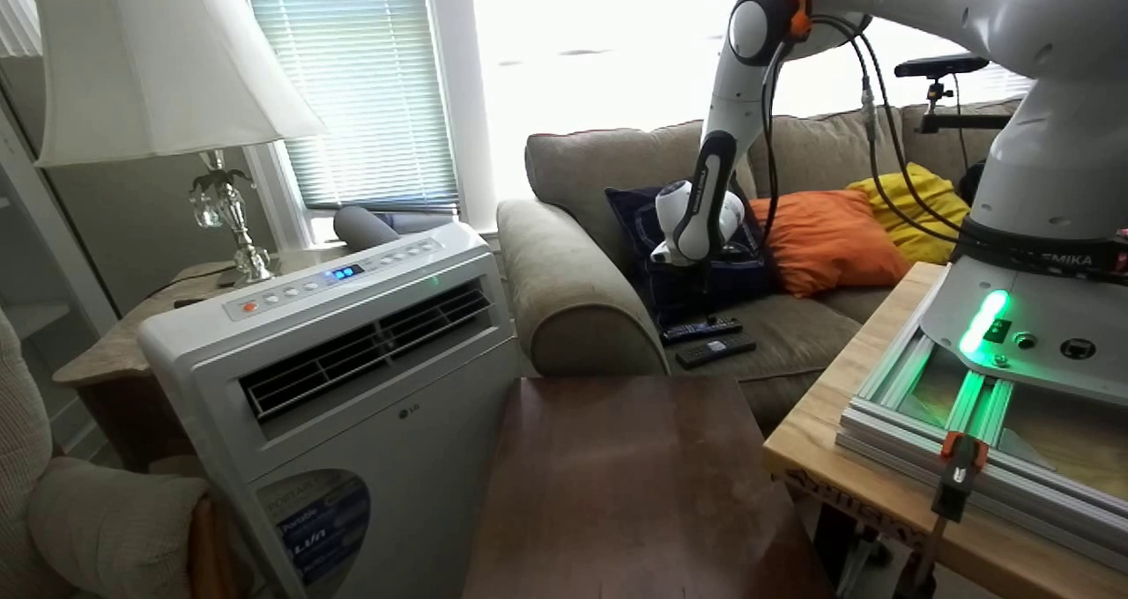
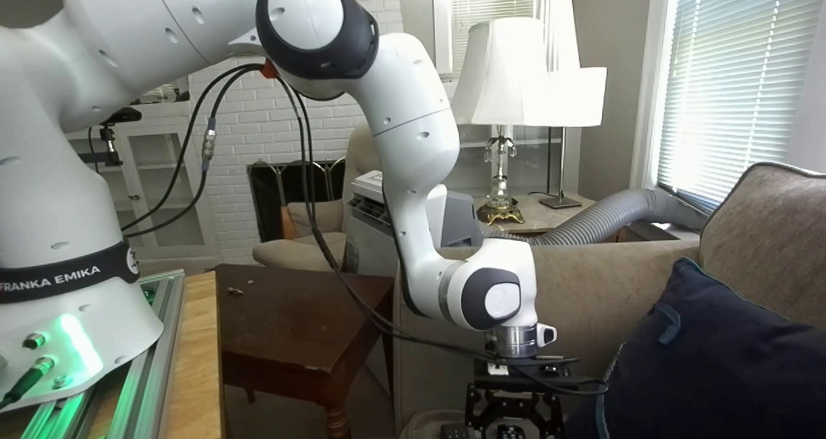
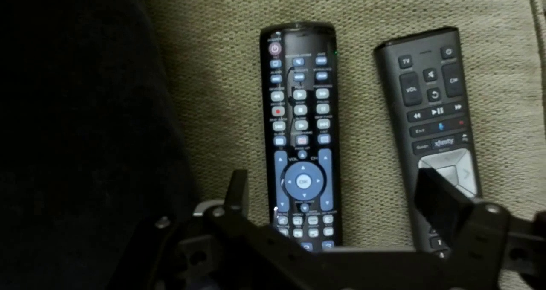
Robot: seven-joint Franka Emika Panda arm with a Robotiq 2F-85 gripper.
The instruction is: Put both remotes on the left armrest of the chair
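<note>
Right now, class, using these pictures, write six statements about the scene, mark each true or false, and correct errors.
1. The blue-buttoned remote and the Xfinity remote lie side by side, apart. True.
2. One remote is on the left armrest. False: both lie on the sofa seat.
3. The pincer is open. True.
4. The orange cushion sits between the navy cushion and the yellow cushion. True.
5. The yellow cushion is nearest the pincer. False: the navy cushion is.
6. A red light glows on the base. False: the light is green.
</note>
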